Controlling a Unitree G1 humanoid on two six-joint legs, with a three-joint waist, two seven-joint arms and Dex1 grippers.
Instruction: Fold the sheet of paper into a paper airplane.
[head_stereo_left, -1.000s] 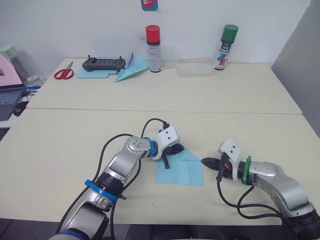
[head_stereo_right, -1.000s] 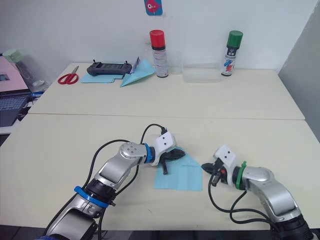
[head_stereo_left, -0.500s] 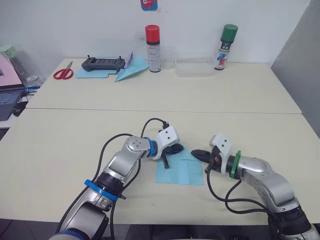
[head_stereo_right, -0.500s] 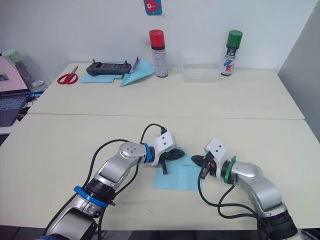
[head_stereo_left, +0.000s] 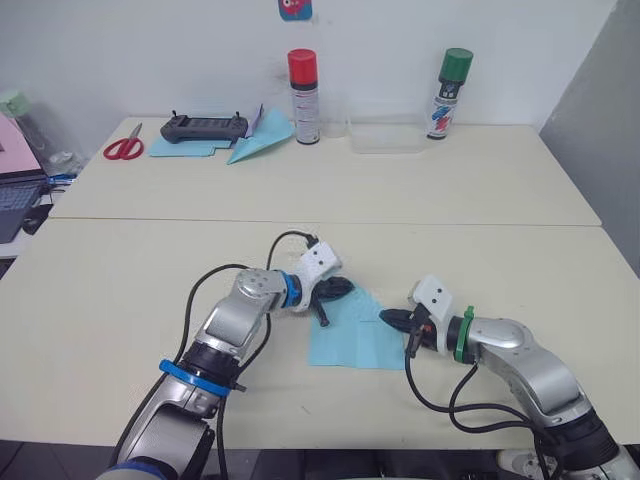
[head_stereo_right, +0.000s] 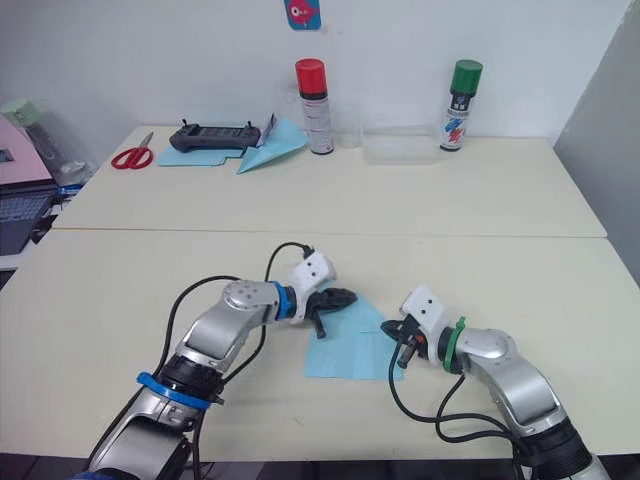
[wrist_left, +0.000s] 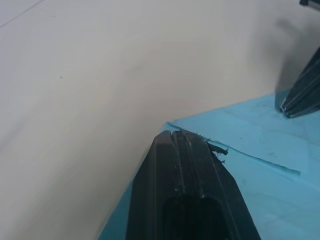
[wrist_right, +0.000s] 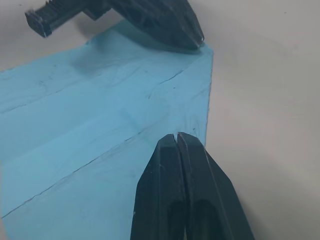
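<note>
Partly folded paper pinned between two closed grippers

Scissors (head_stereo_left: 122, 148) with red handles are seen at the far left of the rear table (head_stereo_left: 500, 180), next to a dark handheld controller (head_stereo_left: 205, 126) that rests on a wide flat light-blue sheet (head_stereo_left: 180, 148). Just beside it a light-blue paper dart (head_stereo_left: 256, 137) with a long slim nose is laid, followed by a red-capped spray can (head_stereo_left: 303, 83), a clear plastic box (head_stereo_left: 388, 135) and a green-capped spray can (head_stereo_left: 447, 94).

On the near table (head_stereo_left: 100, 300) the sheet of paper (head_stereo_left: 350, 338) lies partly folded in the middle, between the two arms. Crease lines are visible across its surface. The left gripper (head_stereo_left: 333, 291) is lowered onto the paper's far left corner; in the left wrist view its fingers (wrist_left: 187, 170) are pressed together, with the tips set at the paper's edge, and nothing is held between them. The right gripper (head_stereo_left: 392, 318) is placed at the paper's right edge, near its far right corner. In the right wrist view its fingers (wrist_right: 175, 165) are likewise closed against each other and laid on the blue surface just inside the edge, with no paper caught between them. The two grippers are kept apart, with the sheet's far edge spanning the space between them.
</note>
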